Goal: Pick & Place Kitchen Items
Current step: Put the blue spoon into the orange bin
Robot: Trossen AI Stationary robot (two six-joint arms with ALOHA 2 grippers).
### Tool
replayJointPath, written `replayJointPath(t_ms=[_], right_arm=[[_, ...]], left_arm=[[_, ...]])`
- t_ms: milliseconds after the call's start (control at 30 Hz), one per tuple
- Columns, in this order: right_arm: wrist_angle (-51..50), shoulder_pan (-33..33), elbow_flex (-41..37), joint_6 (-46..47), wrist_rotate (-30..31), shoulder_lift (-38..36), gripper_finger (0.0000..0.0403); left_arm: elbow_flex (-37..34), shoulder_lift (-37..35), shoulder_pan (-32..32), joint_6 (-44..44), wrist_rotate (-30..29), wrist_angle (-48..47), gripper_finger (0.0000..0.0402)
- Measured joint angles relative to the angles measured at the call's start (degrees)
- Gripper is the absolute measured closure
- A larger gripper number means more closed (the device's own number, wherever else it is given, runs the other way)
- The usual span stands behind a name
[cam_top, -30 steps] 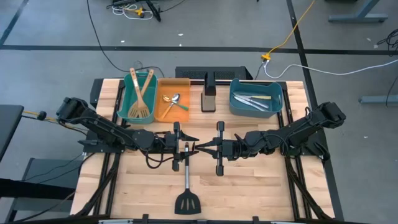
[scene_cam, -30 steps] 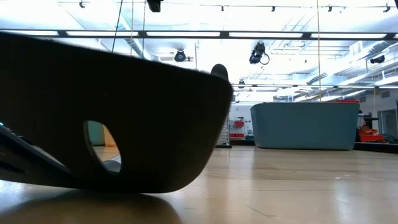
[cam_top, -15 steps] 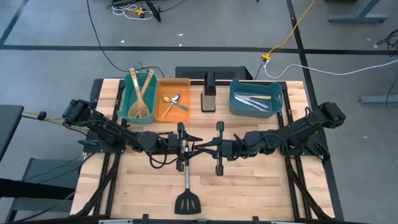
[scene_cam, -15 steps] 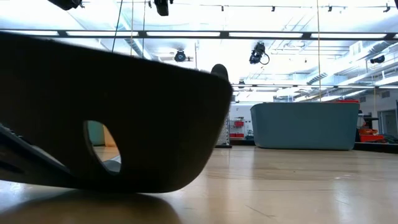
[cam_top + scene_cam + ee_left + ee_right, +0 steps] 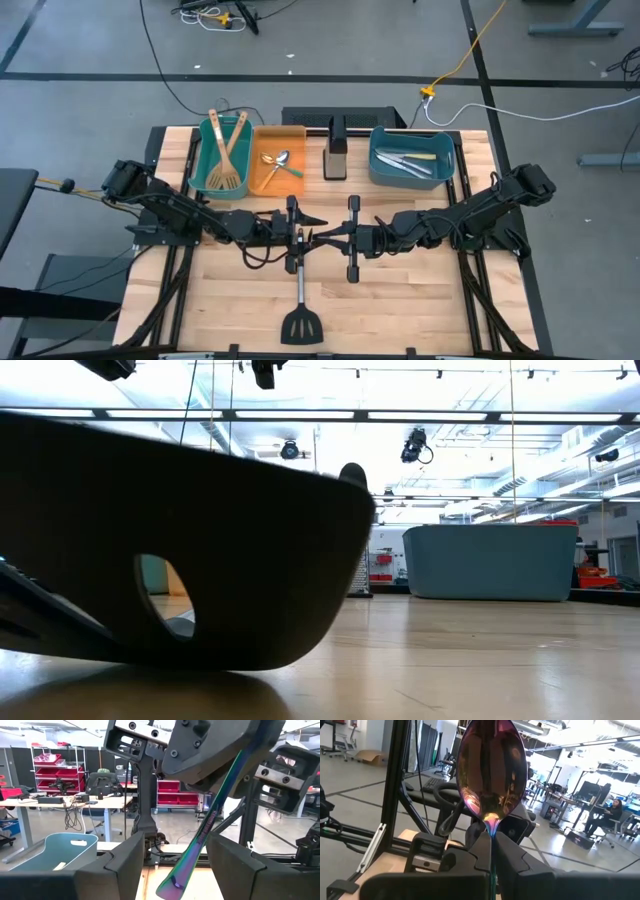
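My right gripper (image 5: pixel 325 238) is shut on an iridescent spoon (image 5: pixel 492 767) at the table's middle. It faces my left gripper (image 5: pixel 308 234). My left gripper is open, and its fingers (image 5: pixel 125 865) stand on either side of the spoon's free end (image 5: pixel 174 884) without touching it. A black slotted turner (image 5: pixel 300 300) with a steel handle lies flat on the table below both grippers, head toward the near edge. Its head fills the low view (image 5: pixel 200 550). My right gripper pinches the spoon's handle (image 5: pixel 492 862) between its two fingers. The fingers come level from the table's right side and point across the upright spoon. The bowl (image 5: pixel 492 780) stands up above the fingertips, clear of the table.
At the far edge stand a teal bin (image 5: pixel 205 165) with wooden spatulas, an orange bin (image 5: pixel 262 178) with spoons, a dark upright block (image 5: pixel 336 155) and a blue bin (image 5: pixel 385 172) with knives. Bare wood lies at the near left and near right.
My left gripper has gone toward the table's right edge, closing on my right gripper and the spoon's free end. The spoon and the turner have stayed where they were.
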Motion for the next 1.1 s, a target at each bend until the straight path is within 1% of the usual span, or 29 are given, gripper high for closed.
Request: replayJointPath(t_ms=[133, 233, 700, 833, 933, 1100], right_arm=[[-0.3, 0.0, 0.0, 0.0, 0.0, 0.0, 0.0392], [-0.3, 0.0, 0.0, 0.2, 0.0, 0.0, 0.0392], [-0.7, 0.0, 0.0, 0.4, 0.3, 0.0, 0.0391], [-0.7, -0.1, 0.0, 1.1, 0.5, -0.1, 0.0391], [-0.7, -0.2, 0.0, 1.9, 0.5, -0.1, 0.0391], [-1.4, -0.4, 0.0, 2.1, 0.0, -0.1, 0.0391]], left_arm=[[0.0, 0.0, 0.0, 0.0, 0.1, 0.0, 0.0193], [0.0, 0.0, 0.0, 0.0, 0.0, 0.0, 0.0209], [0.0, 0.0, 0.0, 0.0, 0.4, -0.2, 0.0326], [0.0, 0.0, 0.0, 0.8, 0.5, -0.3, 0.0352], [0.0, 0.0, 0.0, 0.8, 1.1, -0.3, 0.0357], [0.0, 0.0, 0.0, 0.1, 1.9, -0.5, 0.0350]])
